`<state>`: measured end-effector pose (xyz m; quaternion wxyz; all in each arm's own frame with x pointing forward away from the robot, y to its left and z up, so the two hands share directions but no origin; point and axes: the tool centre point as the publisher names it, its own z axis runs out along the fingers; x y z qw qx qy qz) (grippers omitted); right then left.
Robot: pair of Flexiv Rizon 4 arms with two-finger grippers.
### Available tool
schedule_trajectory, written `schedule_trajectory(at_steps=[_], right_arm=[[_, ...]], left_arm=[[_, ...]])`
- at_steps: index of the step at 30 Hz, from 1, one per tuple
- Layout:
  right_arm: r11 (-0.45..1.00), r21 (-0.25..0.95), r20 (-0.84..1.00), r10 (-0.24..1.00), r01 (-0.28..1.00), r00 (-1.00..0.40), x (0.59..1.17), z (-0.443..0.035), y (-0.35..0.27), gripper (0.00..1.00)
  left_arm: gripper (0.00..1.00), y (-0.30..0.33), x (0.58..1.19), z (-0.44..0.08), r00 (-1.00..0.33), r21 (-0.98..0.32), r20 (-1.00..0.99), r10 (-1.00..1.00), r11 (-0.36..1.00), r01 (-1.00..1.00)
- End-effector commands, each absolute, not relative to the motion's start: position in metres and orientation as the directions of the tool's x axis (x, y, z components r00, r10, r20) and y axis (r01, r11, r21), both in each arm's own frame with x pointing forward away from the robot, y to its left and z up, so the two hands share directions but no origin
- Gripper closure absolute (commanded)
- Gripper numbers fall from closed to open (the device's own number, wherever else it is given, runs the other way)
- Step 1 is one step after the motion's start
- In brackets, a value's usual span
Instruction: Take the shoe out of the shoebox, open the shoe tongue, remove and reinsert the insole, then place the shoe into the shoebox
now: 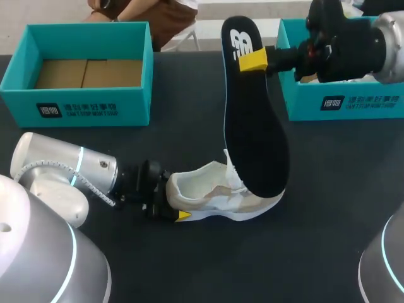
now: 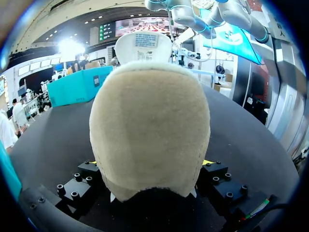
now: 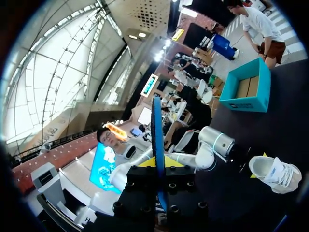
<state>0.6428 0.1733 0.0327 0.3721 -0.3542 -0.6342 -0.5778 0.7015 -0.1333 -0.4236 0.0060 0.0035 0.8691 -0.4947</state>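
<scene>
Left jaws clamp shoe [image 1: 205,192] heel | right jaws pinch insole [image 1: 252,126] | head view alone: insole touches shoe

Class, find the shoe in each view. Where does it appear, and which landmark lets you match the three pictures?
Head view: the shoe is in the lower middle, on the table.
Left wrist view: the shoe, seen heel-on, fills the middle between the left gripper's fingers.
Right wrist view: the shoe is small, on the table ahead of the right gripper and off to one side.
Shared landmark: the black table.
</scene>
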Motion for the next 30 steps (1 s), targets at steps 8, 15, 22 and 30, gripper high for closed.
schedule_trajectory(at_steps=[8, 15, 22, 30], right_arm=[[0.077, 0.467, 0.882, 0.026, 0.881, -0.471, 0.64, 0.032, 0.172, 1.0], [0.115, 0.524, 0.848, 0.023, 0.844, -0.53, 0.635, 0.035, 0.176, 1.0], [0.109, 0.551, 0.83, 0.033, 0.827, -0.557, 0.628, 0.042, 0.181, 1.0], [0.131, 0.65, 0.749, 0.059, 0.749, -0.66, 0.619, 0.049, 0.187, 1.0]], left_arm=[[1.0, -0.133, 0.701, -0.424, -1.0, -0.858, -0.014, 0.001, 0.513, 0.012], [1.0, -0.133, 0.701, -0.424, -1.0, -0.858, -0.014, 0.001, 0.513, 0.012], [1.0, -0.133, 0.701, -0.424, -1.0, -0.858, -0.014, 0.001, 0.513, 0.012], [1.0, -0.133, 0.701, -0.424, -1.0, -0.858, -0.014, 0.001, 0.513, 0.012]])
